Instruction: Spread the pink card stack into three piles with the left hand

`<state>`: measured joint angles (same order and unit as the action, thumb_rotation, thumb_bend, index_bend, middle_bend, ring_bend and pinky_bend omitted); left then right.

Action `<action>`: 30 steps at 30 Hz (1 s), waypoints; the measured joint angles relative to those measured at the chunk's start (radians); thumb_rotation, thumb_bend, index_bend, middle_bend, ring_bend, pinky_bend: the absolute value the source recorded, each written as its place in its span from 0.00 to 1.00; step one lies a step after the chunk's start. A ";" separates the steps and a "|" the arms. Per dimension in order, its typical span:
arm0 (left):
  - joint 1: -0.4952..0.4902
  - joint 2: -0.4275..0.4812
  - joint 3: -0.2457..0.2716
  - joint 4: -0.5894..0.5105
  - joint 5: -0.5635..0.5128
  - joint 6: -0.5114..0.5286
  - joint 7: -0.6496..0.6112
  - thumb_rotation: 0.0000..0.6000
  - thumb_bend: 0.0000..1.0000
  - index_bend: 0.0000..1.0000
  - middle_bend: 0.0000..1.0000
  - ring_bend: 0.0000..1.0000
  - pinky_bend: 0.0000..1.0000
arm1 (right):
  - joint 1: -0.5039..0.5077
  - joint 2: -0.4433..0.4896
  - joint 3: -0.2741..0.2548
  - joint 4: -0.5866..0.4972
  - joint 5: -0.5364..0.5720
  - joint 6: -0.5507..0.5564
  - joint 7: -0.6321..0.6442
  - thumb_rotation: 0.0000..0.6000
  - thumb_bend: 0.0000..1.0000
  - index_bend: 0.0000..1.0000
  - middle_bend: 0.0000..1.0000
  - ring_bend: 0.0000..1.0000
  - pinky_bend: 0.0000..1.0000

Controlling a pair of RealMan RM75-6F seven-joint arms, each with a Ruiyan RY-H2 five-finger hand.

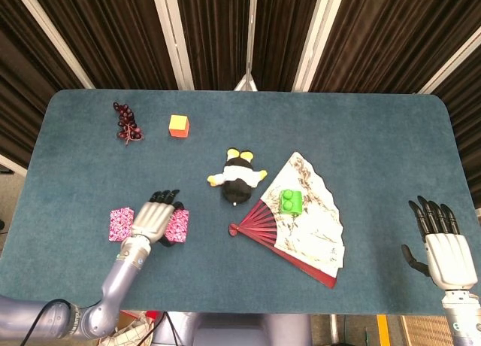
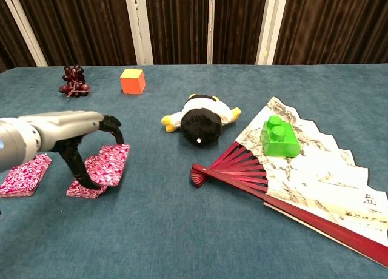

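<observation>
One pile of pink patterned cards [image 1: 119, 223] lies flat near the table's front left, also in the chest view [image 2: 25, 174]. To its right my left hand [image 1: 155, 217] arches over a second pile [image 2: 82, 188] and pinches an upper batch of cards [image 2: 114, 162] between thumb and fingers. That batch is tilted, with its right edge lifted off the cloth. In the head view the held cards [image 1: 179, 224] stick out to the right of the hand. My right hand [image 1: 443, 248] hovers off the table's front right corner, fingers apart and holding nothing.
A plush penguin [image 1: 239, 179] lies mid-table, next to an open paper fan [image 1: 301, 218] with a green brick [image 1: 291, 201] on it. Dark grapes [image 1: 127, 122] and an orange cube [image 1: 178, 125] sit at the back left.
</observation>
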<state>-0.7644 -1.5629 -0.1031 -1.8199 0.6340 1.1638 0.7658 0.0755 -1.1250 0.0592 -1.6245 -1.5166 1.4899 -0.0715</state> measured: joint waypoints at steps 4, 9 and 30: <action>-0.017 -0.041 0.001 0.009 -0.011 0.003 0.025 1.00 0.31 0.39 0.00 0.00 0.00 | 0.000 0.000 0.000 0.001 0.001 -0.001 0.004 1.00 0.37 0.00 0.00 0.00 0.05; -0.041 -0.092 -0.012 0.041 -0.061 0.010 0.058 1.00 0.17 0.18 0.00 0.00 0.00 | 0.000 0.002 0.001 0.001 0.000 -0.002 0.009 1.00 0.37 0.00 0.00 0.00 0.05; 0.079 0.132 0.041 -0.140 0.187 0.148 -0.079 1.00 0.12 0.00 0.00 0.00 0.00 | -0.002 0.001 -0.001 0.004 -0.002 0.004 -0.005 1.00 0.37 0.00 0.00 0.00 0.05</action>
<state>-0.6852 -1.4304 -0.0617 -1.9595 0.8206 1.3114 0.6871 0.0731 -1.1236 0.0581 -1.6207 -1.5190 1.4935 -0.0762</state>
